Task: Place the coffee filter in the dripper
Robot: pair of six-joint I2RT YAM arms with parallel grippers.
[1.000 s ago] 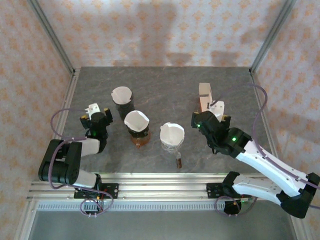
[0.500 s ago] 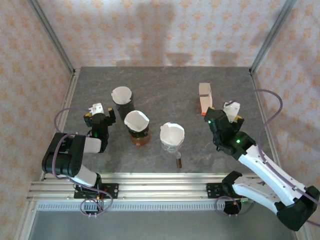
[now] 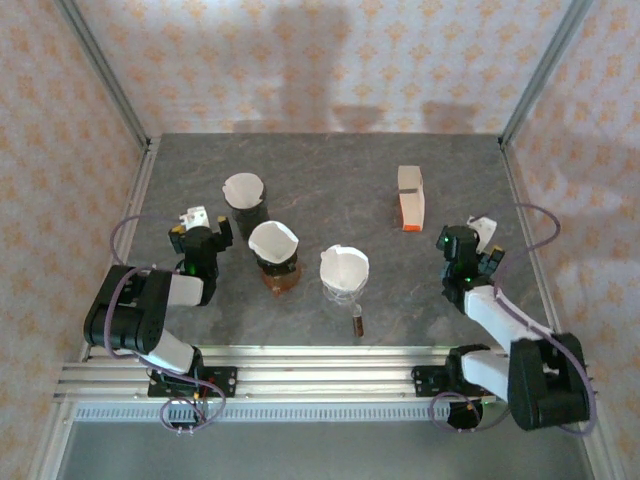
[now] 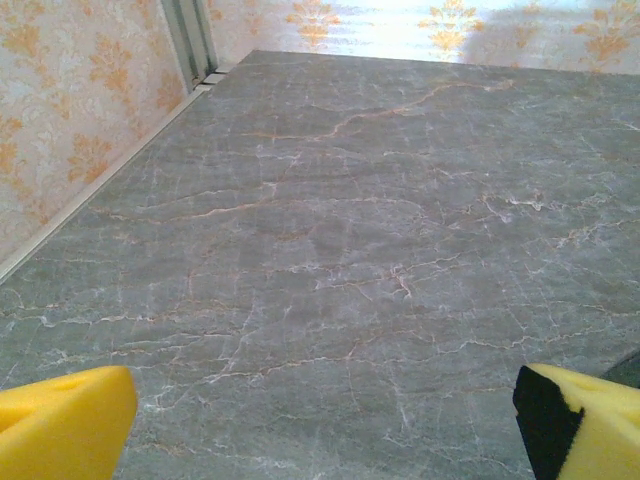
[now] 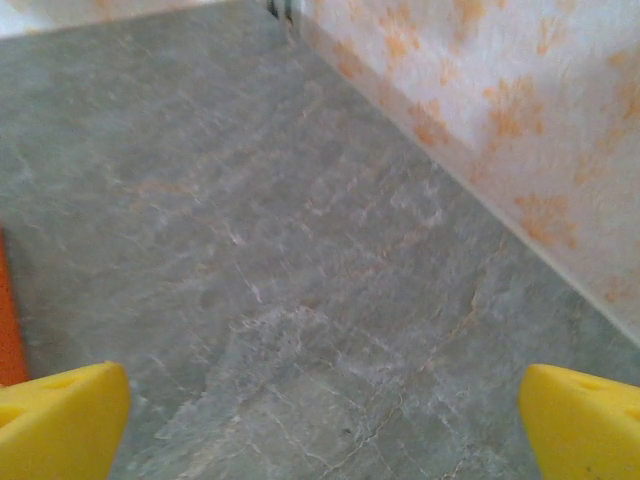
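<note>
The left pincer (image 4: 320,440) is released: its two yellow, matte, foam-like fingertips (image 4: 60,425) stand far apart with only bare stone surface between them. The right pincer (image 5: 320,430) is released in the same way and grasps nothing. Both hang low over the grey marble-patterned tabletop (image 3: 330,160), which is smooth and has thin pale and rust-coloured veins. In the top view the left pincer is near the left edge and the right pincer near the right edge. Beyond the right pincer, well apart from it, stands a flat upright white block with an orange base (image 3: 410,197); I cannot tell what it is made of. A white cone-shaped paper coffee filter (image 3: 345,266), thin and open at the top, sits inside the clear glass dripper (image 3: 343,291) near the middle of the tabletop. To its left, an amber-brown dripper (image 3: 277,276) and a black dripper (image 3: 246,216) each hold a similar white paper cone.
</note>
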